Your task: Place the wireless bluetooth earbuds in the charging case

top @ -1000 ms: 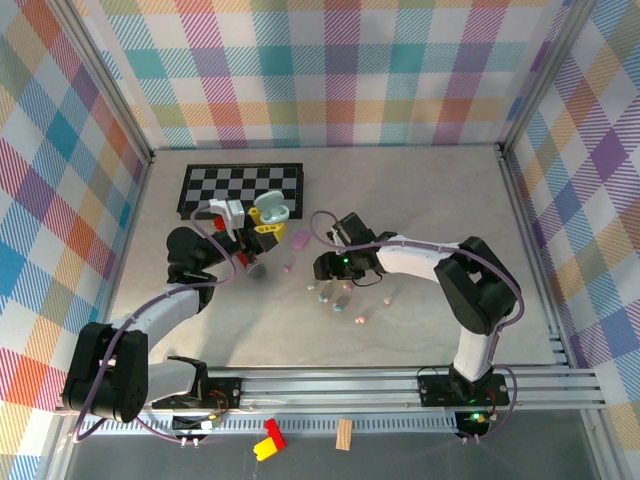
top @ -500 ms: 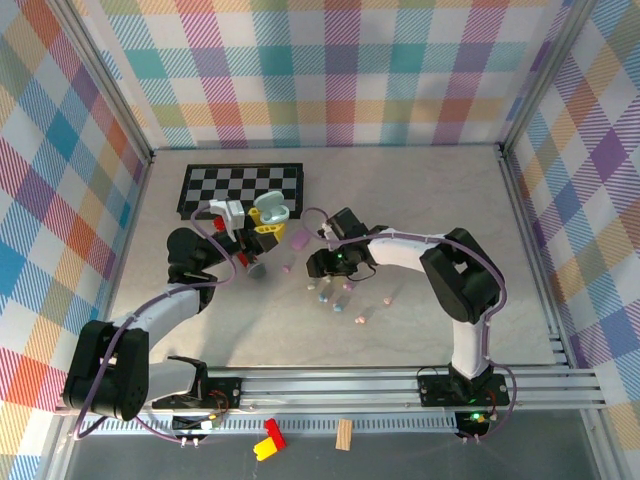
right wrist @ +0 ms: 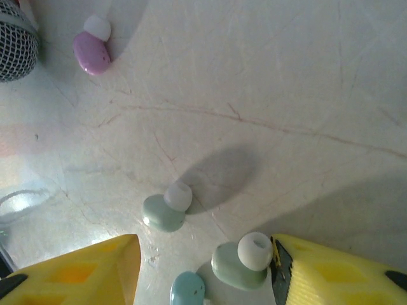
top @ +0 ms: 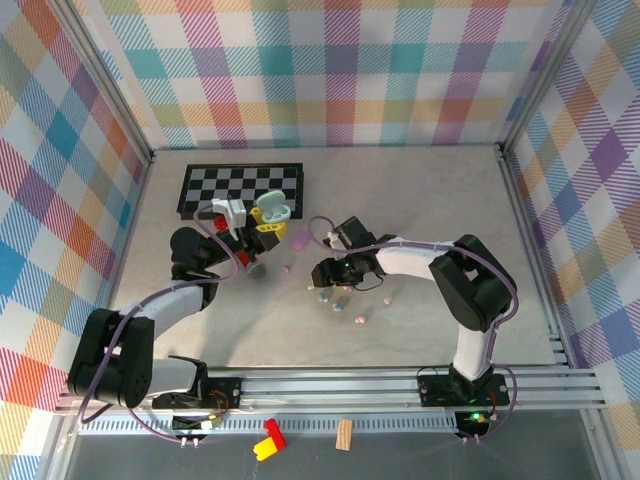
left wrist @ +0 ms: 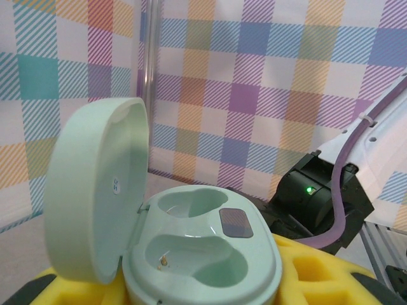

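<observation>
2 hands over the surface (top: 450, 200), seen from the top camera. On the left, left hand (top: 266, 222) clenched on the open mint charging case (top: 272, 207), held up near the chessboard (top: 240, 186). On the right, right hand (top: 323, 271) low over the scattered earbuds (top: 360, 320), and by far the nearer of the 2 arms to them. Left hand well apart from the buds and occupied with the case.

From the left wrist: charging case (left wrist: 200, 251) seated upright between yellow fingers (left wrist: 318, 279), lid (left wrist: 95, 190) swung open to one side, both wells bare.

From the right wrist: right hand (right wrist: 202, 257) released, its yellow fingers (right wrist: 76, 270) standing apart with nothing pinched. Between them 1 near mint earbud (right wrist: 232, 267), white tip right against the inner face of 1 finger, body lying roughly across the gap. Just beside it 1 blue earbud (right wrist: 189, 289) at the lower edge, also inside the gap. Ahead of the fingertips 1 far mint earbud (right wrist: 164, 214), apart from both fingers. Well off in the upper corner, 1 purple earbud (right wrist: 91, 51).

Worth weighing for the coming move: near mint earbud off-centre in the gap, hard by 1 finger, with the blue neighbour close enough to get caught as well. Probably calls for a small sideways shift before closing, then a carry leftward to the held case.
</observation>
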